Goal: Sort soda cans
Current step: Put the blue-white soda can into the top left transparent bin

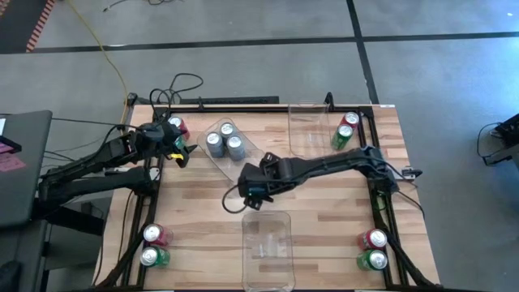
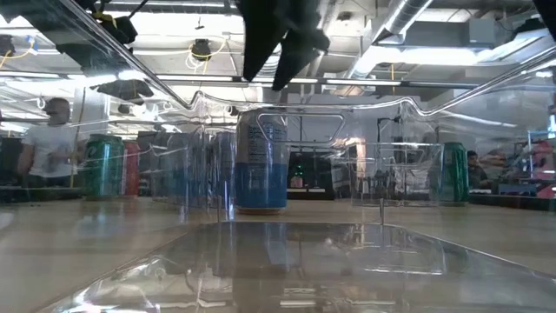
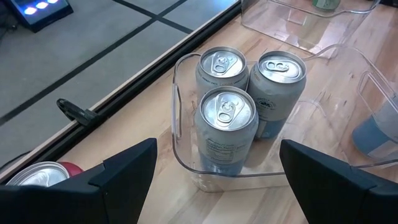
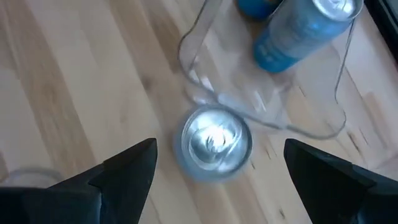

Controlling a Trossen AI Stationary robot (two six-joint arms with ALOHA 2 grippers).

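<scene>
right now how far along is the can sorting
Done: three silver-blue cans stand in the tilted clear bin. In hand: the open right gripper hovers over a fourth silver-blue can standing outside that bin. Left: red and green cans sit unsorted at the corners, one red can by the open left gripper.

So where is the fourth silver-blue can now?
In the right wrist view the fourth silver-blue can stands on the table centre under the open right pincer, just outside the tilted bin holding the other three.

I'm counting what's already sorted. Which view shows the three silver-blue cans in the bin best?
The left wrist view: the three silver-blue cans stand mid-frame, tops and sides clear, inside the clear bin. The high view shows only their small tops. The low view blurs them behind plastic. The right wrist view catches only part of the group.
</scene>
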